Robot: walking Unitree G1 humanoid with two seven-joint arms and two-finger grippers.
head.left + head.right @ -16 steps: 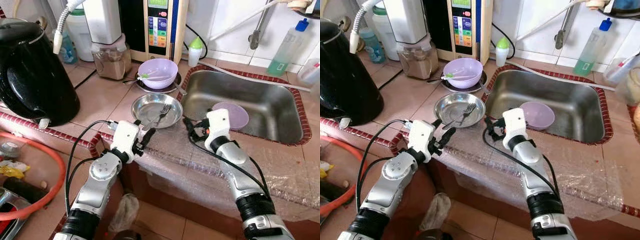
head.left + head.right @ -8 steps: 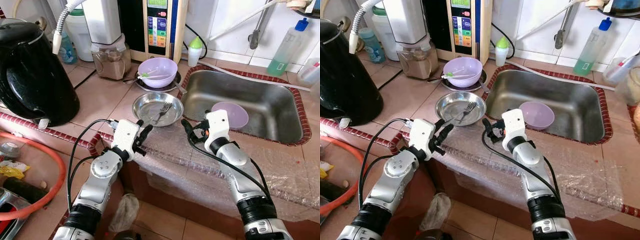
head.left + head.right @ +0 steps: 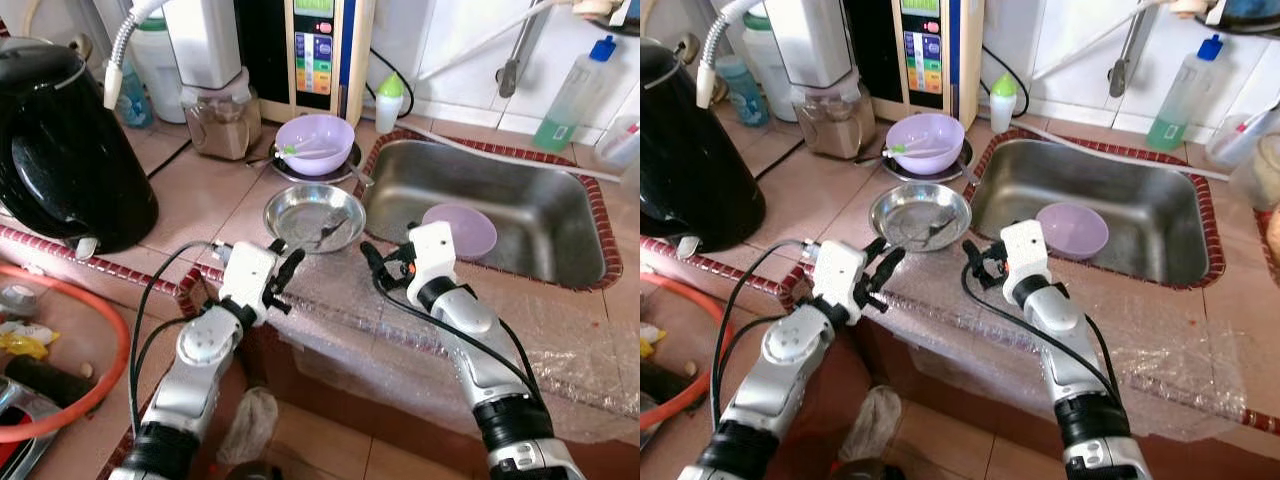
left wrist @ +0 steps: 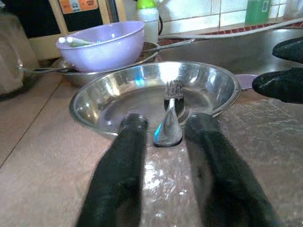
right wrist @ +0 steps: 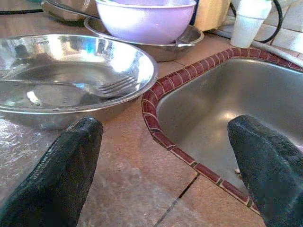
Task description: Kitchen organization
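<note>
A steel plate (image 3: 313, 216) lies on the tiled counter just left of the sink (image 3: 560, 250), with a fork (image 4: 170, 101) in it. The fork's handle end pokes over the near rim. My left gripper (image 4: 166, 120) is open right at that rim, its fingers on either side of the handle end without touching it. My right gripper (image 3: 375, 266) is open too, low over the counter between the plate and the sink's red-tiled edge (image 5: 156, 113). Behind the plate, a purple bowl (image 3: 314, 145) rests on a second steel plate. Another purple bowl (image 3: 460, 228) lies in the sink.
A black kettle (image 3: 60, 140) stands at the left, with a white appliance, a clear jar and a microwave along the back wall. A green-capped bottle (image 3: 391, 100) and a soap bottle (image 3: 575, 95) flank the tap (image 3: 512, 60). Plastic wrap (image 3: 560, 340) covers the counter's front.
Both grippers have hardly moved. The fork has shifted in the plate and looks blurred now.
</note>
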